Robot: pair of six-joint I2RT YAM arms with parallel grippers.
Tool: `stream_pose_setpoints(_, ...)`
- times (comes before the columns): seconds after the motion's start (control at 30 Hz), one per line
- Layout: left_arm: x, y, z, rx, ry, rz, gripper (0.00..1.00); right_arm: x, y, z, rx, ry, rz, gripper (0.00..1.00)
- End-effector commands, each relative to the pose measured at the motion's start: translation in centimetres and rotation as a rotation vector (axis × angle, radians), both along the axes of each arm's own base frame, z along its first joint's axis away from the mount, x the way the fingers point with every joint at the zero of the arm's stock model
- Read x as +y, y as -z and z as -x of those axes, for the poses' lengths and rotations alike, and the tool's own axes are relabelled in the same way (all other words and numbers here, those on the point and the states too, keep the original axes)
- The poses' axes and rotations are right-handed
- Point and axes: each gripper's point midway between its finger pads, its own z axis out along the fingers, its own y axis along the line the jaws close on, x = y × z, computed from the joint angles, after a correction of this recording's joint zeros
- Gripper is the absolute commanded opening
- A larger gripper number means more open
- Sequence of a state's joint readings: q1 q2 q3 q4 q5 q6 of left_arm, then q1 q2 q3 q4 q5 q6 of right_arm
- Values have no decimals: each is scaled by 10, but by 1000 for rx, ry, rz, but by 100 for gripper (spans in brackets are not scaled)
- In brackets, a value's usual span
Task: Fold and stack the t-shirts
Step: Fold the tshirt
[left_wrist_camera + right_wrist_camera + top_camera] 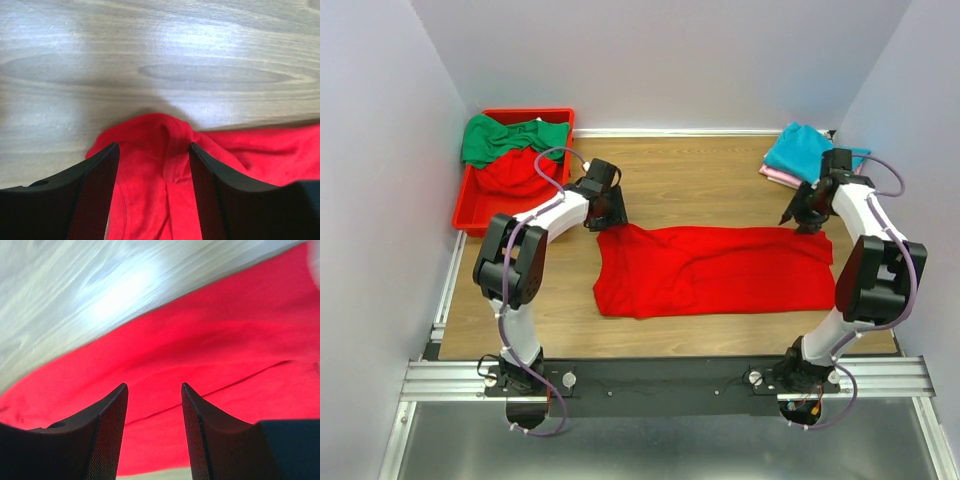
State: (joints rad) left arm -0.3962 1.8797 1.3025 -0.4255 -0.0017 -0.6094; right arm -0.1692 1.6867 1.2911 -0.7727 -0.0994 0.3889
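- The light wooden table [720, 170] carries a bright red cloth t-shirt [710, 272], spread at its centre.
- A red plastic bin [463, 212], far left, holds a green t-shirt [495, 138]; the left arm partly hides it.
- A teal t-shirt [800, 150] covers most of a pink t-shirt [775, 175].
- The left gripper [154, 147] is spread astride the red shirt's bunched corner.
- The right gripper [154, 386] is spread over the opposite end; this view is blurred.

No writing, label, brand mark, number or sign can be read in any of the three views. The red shirt [715, 270], the bin [468, 214] and the bench [700, 185] show plain, unmarked surfaces only.
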Motion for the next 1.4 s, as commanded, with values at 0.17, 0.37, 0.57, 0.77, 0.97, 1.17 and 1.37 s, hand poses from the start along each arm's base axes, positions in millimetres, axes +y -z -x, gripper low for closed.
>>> stream_pose_setpoints(0.17,-20,3,-20,-24,52,71,57,-61,10,-17,-40,130,23,54)
stream_pose_setpoints(0.37,-16,16,-25,-3,50,93,8,-94,20,-28,-25,204,38,54)
stream_pose_setpoints(0.57,24,4,-38,-38,-15,48,0,-127,22,-32,-31,263,48,54)
stream_pose_setpoints(0.77,19,0,-45,-46,43,89,0,-131,29,-41,-41,229,11,54)
stream_pose_setpoints(0.97,16,5,-54,-33,81,88,0,-111,42,-53,-73,166,-111,54)
stream_pose_setpoints(1.17,16,9,-58,-20,98,79,0,-100,55,-57,-82,133,-180,54)
stream_pose_setpoints(1.37,17,12,-58,-11,103,73,0,-101,73,-52,-51,127,-165,52)
